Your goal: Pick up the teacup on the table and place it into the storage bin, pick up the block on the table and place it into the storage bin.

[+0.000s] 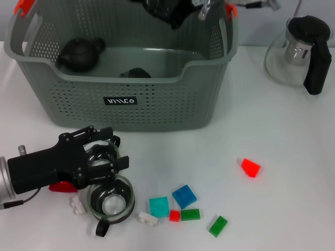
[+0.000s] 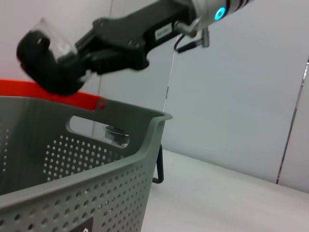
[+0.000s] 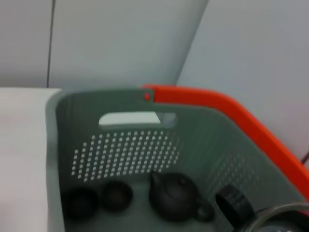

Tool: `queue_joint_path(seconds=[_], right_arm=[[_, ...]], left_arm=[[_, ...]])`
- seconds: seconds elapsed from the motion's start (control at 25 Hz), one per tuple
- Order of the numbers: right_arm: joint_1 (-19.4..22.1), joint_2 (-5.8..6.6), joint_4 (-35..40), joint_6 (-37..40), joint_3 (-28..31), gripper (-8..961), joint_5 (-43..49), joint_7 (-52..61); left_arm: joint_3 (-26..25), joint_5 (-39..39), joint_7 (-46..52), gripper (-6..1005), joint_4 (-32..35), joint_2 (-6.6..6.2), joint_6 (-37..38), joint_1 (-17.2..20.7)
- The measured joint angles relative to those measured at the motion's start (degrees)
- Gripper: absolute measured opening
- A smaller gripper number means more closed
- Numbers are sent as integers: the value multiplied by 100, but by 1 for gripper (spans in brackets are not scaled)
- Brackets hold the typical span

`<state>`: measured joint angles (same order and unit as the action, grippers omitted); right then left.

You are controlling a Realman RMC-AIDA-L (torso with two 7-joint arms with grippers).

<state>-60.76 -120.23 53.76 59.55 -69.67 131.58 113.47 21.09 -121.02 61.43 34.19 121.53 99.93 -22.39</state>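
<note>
Nearest us, at seven o'clock, our left hand (image 1: 104,157) sits spread open over the glass teacup (image 1: 111,201) on the desk (image 1: 282,136), not yet gripping it. Toward five o'clock the loose blocks (image 1: 184,196) lie scattered, none binned. At twelve o'clock, our right hand (image 2: 53,67) hangs above the storage bin (image 1: 157,104), closed on a dark cup-like thing, with dark teaware already inside. Most work remains, we judge.

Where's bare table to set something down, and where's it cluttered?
Bare: white table right of the red wedge block, below the glass pitcher with black handle; also between the grey perforated storage bin and the blocks. Crowded: front left, where the left gripper hovers over the glass teacup beside the small blue square block.
</note>
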Motion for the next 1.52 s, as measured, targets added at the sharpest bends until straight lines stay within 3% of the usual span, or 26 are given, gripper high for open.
queue_joint_path(seconds=[0.76, 1.52], right_arm=[[-148, -3, -1509, -1016, -96, 62, -5, -302], [-96, -7, -1586, -1038, -214, 146, 0, -238]], left_arm=[[26, -6, -17, 830, -20, 11, -4, 8], [14, -36, -17, 830, -27, 17, -2, 31]])
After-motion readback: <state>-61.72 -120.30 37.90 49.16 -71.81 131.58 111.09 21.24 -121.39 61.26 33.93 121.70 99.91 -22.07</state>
